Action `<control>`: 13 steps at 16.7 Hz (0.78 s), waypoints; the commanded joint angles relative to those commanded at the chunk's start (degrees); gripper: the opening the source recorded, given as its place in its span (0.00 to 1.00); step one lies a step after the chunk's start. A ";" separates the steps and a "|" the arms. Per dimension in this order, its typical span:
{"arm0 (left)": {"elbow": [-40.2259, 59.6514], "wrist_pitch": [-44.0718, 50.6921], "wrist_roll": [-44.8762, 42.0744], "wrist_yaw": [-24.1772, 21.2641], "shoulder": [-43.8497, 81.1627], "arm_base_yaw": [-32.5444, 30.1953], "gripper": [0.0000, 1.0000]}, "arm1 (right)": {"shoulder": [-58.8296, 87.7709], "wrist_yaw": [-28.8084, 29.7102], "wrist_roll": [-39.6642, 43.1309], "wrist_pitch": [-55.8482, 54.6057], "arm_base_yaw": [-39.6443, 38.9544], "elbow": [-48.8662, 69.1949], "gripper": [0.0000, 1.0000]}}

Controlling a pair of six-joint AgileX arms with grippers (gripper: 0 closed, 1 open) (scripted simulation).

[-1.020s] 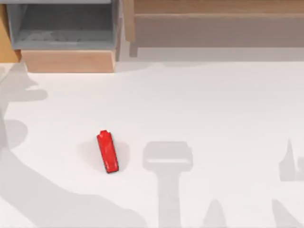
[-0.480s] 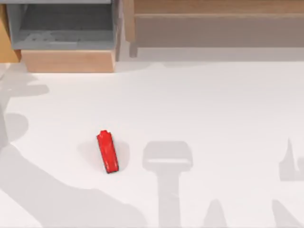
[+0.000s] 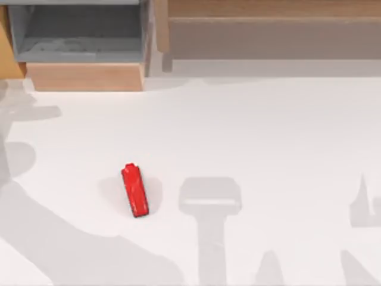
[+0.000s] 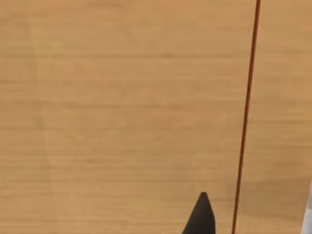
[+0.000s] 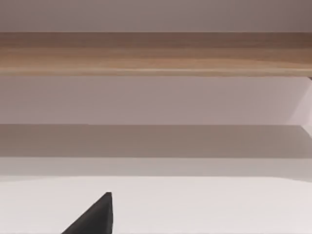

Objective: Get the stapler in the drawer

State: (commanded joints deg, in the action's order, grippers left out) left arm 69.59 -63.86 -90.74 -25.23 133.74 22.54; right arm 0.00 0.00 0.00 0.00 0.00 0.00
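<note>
The red stapler (image 3: 135, 190) lies flat on the white table, left of centre and towards the front, with its stepped end pointing to the back. The drawer (image 3: 86, 76) stands pulled out at the back left, its grey inside bare behind the tan front panel. Nothing touches the stapler. In the left wrist view a dark tip of my left gripper (image 4: 202, 218) sits close before a tan wood face with a thin red line. A dark tip of my right gripper (image 5: 95, 218) hangs over the white table, facing the long wooden shelf unit (image 5: 156, 53).
The long wooden shelf unit (image 3: 268, 27) runs along the back right, next to the drawer. Arm shadows fall across the table's left side and front. White tabletop (image 3: 268, 131) stretches between the stapler and the shelf.
The arm shadow at the table's left edge has shifted a little. The stapler and the drawer have not moved.
</note>
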 joint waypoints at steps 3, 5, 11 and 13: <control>0.00 0.00 0.00 0.00 0.00 0.00 0.02 | 0.00 0.00 0.00 0.00 0.00 0.00 1.00; 0.00 0.00 0.00 0.00 0.00 0.00 0.00 | 0.00 0.00 0.00 0.00 0.00 0.00 1.00; 0.00 0.00 0.00 0.00 0.00 0.00 0.00 | 0.00 0.00 0.00 0.00 0.00 0.00 1.00; -0.26 0.40 0.30 -0.02 0.38 0.31 0.00 | 0.00 0.00 0.00 0.00 0.00 0.00 1.00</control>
State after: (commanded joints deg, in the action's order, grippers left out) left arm 69.33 -63.46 -90.44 -25.26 134.12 22.85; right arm 0.00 0.00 0.00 0.00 0.00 0.00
